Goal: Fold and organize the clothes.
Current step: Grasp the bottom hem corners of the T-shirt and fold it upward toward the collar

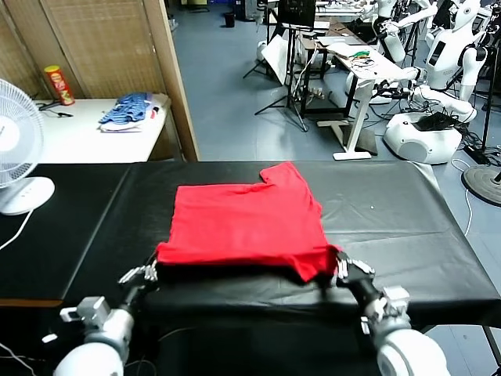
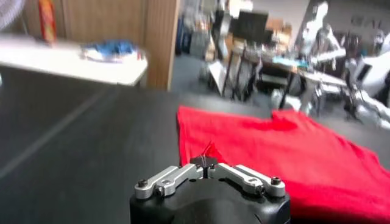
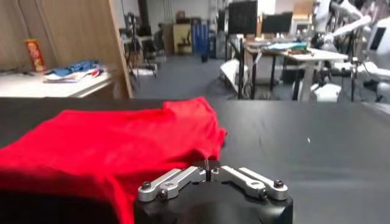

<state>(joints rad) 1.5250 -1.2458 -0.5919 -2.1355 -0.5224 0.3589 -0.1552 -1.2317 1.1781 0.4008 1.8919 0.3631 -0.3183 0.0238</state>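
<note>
— Where's the red T-shirt (image 1: 244, 227)?
— Spread on the black bench (image 1: 391, 227), near edge lifted.
— Tools?
— Left tool (image 1: 149, 272) pinching the near left corner; right tool (image 1: 342, 270) clamped on the near right corner.

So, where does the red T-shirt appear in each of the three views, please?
Head view: red T-shirt lies mid-table on the black cover, near edge at both end effectors.
Left wrist view: it spreads across the right half.
Right wrist view: it fills the left half.
Shared landmark: blue cloth pile on the white side table.
</note>
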